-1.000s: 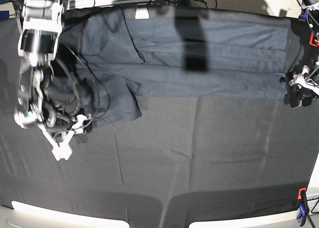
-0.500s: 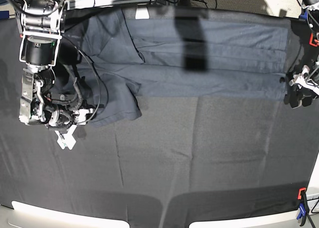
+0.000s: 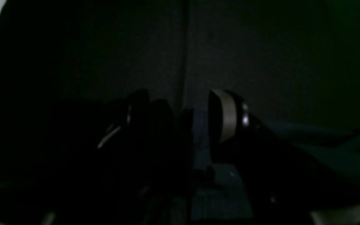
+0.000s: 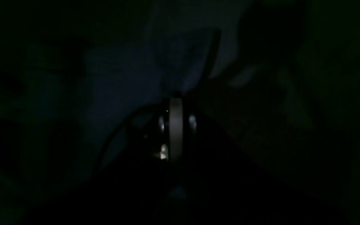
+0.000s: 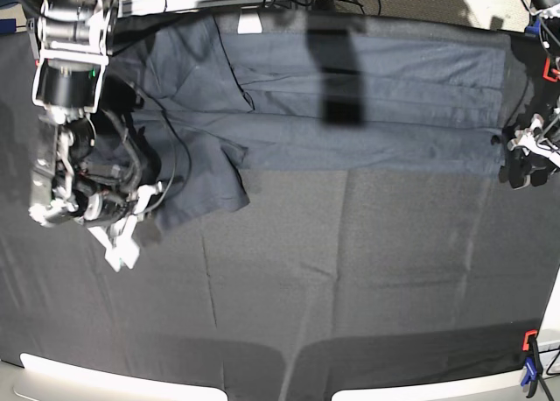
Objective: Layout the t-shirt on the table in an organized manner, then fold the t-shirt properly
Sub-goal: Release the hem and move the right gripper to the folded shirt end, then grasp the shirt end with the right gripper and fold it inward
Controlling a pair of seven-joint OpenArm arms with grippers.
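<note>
Now the right gripper (image 5: 122,243) has drawn its jaws together at the near-left corner of the t-shirt (image 5: 350,112), where a moment ago they stood wide apart over the same spot; in the right wrist view the two pads meet as one pale strip (image 4: 176,128) with dim bluish cloth just behind them, though that view is too dark to show whether fabric is actually caught between them. In the base view the arm has also shifted slightly toward the near edge since half a second ago, with the sleeve flap (image 5: 197,186) lying rumpled beside it. The t-shirt itself is stretched in a long band across the far side of the table (image 5: 367,287), its white tag (image 5: 249,23) at the far edge and its other end reaching to the left gripper (image 5: 523,169), which hovers at that end with its jaws apart; the left wrist view shows a pale pad (image 3: 227,117) well clear of its dark partner, with bluish cloth below. My reading is that the closing marks a pinch on the sleeve corner, the start of pulling it flat, so the laying-out stage is not yet finished and folding has yet to begin.
</note>
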